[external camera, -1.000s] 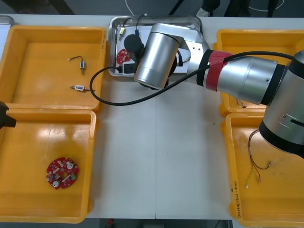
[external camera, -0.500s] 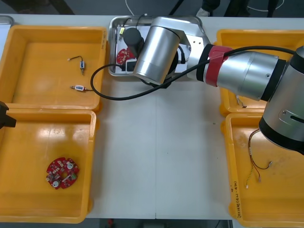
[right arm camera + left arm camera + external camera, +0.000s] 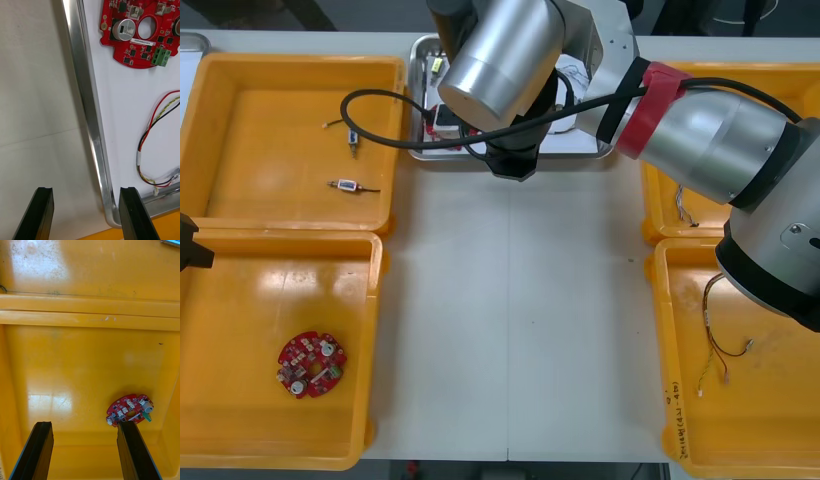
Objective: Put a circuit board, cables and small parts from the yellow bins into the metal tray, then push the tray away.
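Nearest, off the table's left side: finds the left gripper [image 3: 84, 425] released, fingers apart and holding nothing, above the near left bin [image 3: 75, 352]. Sees a red circuit board [image 3: 129, 410] flat on that bin's floor, one edge covered by a fingertip; from the front, just a dark sliver of the left arm [image 3: 188, 245], cut off at the frame's edge. Opposite, in the near right bin [image 3: 780, 430], makes out a thin red and yellow cable [image 3: 715, 345], its upper end hidden under the right arm [image 3: 710, 150]. Farther on, in the far left bin [image 3: 280, 120], two small metal parts [image 3: 345, 186], well apart, too small to tell more. Far right bin [image 3: 780, 72] partly covered by that arm. Farthest, at the table's [image 3: 510, 320] far edge, the metal tray [image 3: 88, 108], white inside, largely hidden from the front by the arm. Finds the right gripper [image 3: 84, 191] released too, straddling the tray's rim near a corner, one finger over bare table, the other over the tray. Cannot tell whether either fingertip touches anything. Inside the tray, a second circuit board [image 3: 138, 33], cut off at the frame's edge, and near it a red, yellow and black cable [image 3: 150, 138].
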